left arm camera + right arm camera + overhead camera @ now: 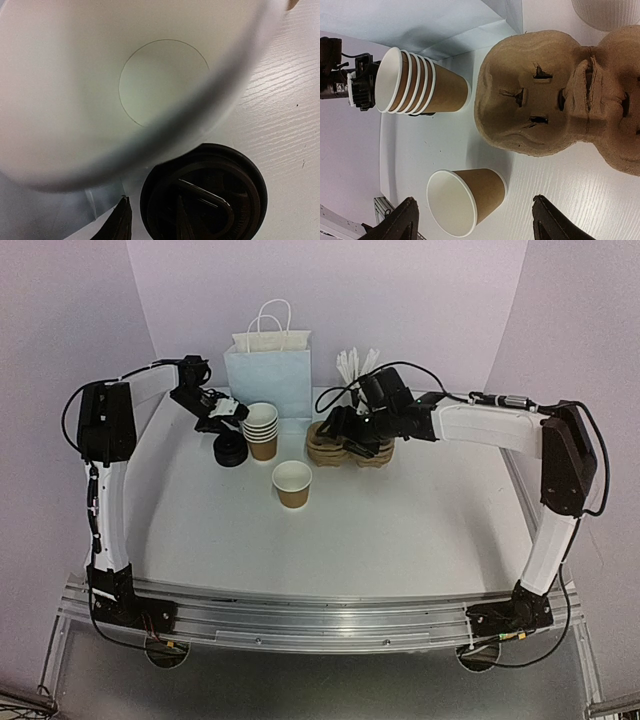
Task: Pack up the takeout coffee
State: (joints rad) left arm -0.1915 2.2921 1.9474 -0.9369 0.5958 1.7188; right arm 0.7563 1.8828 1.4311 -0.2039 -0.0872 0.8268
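Observation:
The single brown paper cup [292, 483], white inside, stands upright and lidless mid-table; it also shows in the right wrist view [465, 200]. A pile of black lids [230, 452] lies left of the nested cup stack [262, 430]. My left gripper [228, 428] hangs over the lids; in the left wrist view it [151, 225] is open, one finger outside the top lid [205, 195] and one over it. The stack's top cup [150, 80] fills that view. My right gripper [332, 430] is wide open and empty [473, 200] above the table, by the carrier.
A brown pulp cup carrier [365, 450] sits behind the single cup, under my right wrist [560, 100]. A white paper bag [268, 375] stands at the back, with white utensils [355, 365] to its right. Walls close in the back and sides.

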